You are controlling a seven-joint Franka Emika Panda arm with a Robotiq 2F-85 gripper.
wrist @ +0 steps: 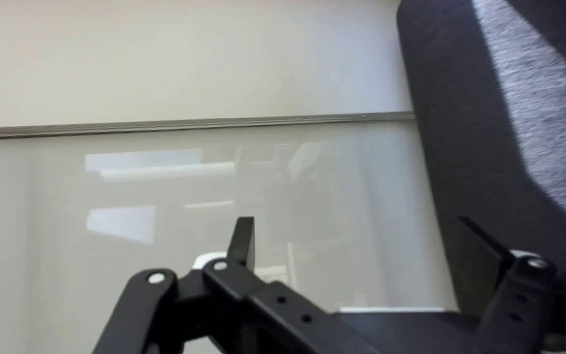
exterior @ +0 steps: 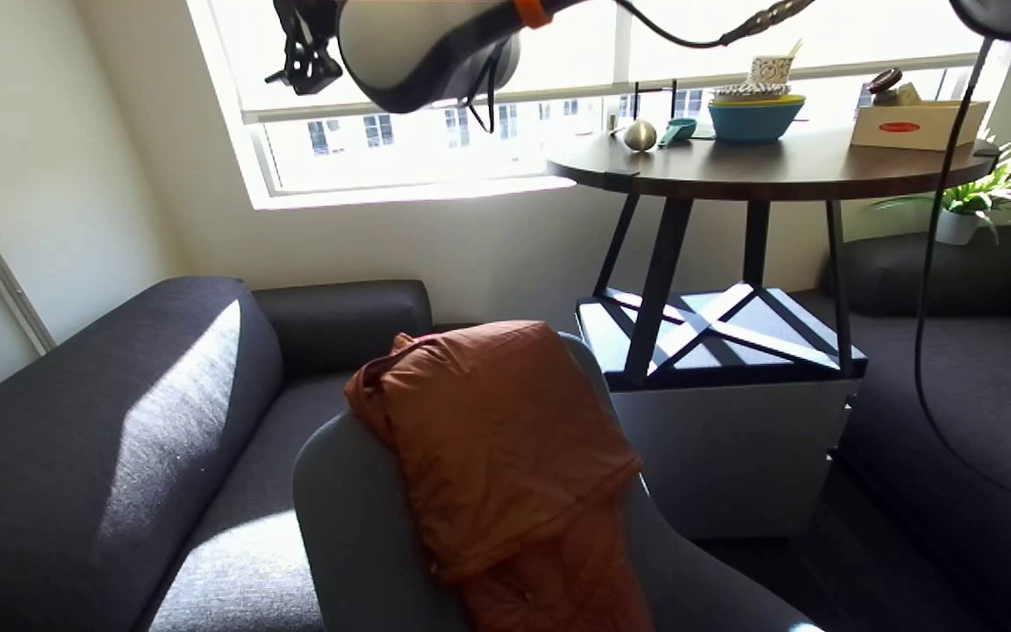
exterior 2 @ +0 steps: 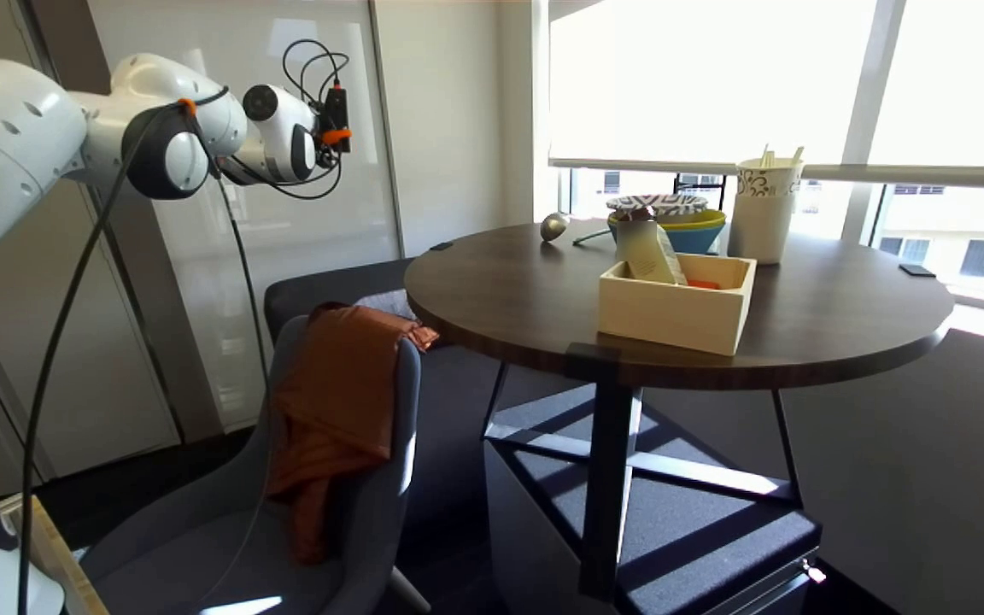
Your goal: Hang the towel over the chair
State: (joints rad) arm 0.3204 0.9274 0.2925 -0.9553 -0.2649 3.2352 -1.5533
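The rust-orange towel (exterior: 505,439) lies draped over the top of the grey-blue chair (exterior: 347,509) backrest. In an exterior view the towel (exterior 2: 338,401) hangs down the front of the chair (exterior 2: 409,393) backrest toward the seat, and a bunched corner sticks out past the top edge. My gripper (wrist: 355,219) is open in the wrist view with nothing between its fingers. In an exterior view the gripper (exterior: 302,77) is high above the chair and apart from the towel. The towel and chair are out of the wrist view.
A round dark table (exterior 2: 492,290) stands beside the chair, with a wooden box (exterior 2: 671,312), bowls (exterior 2: 693,235) and a white container (exterior 2: 765,213) on it. Dark grey sofas (exterior: 32,491) stand along the walls. A glossy wall panel (wrist: 116,275) faces the gripper. A cable (exterior: 922,351) hangs down.
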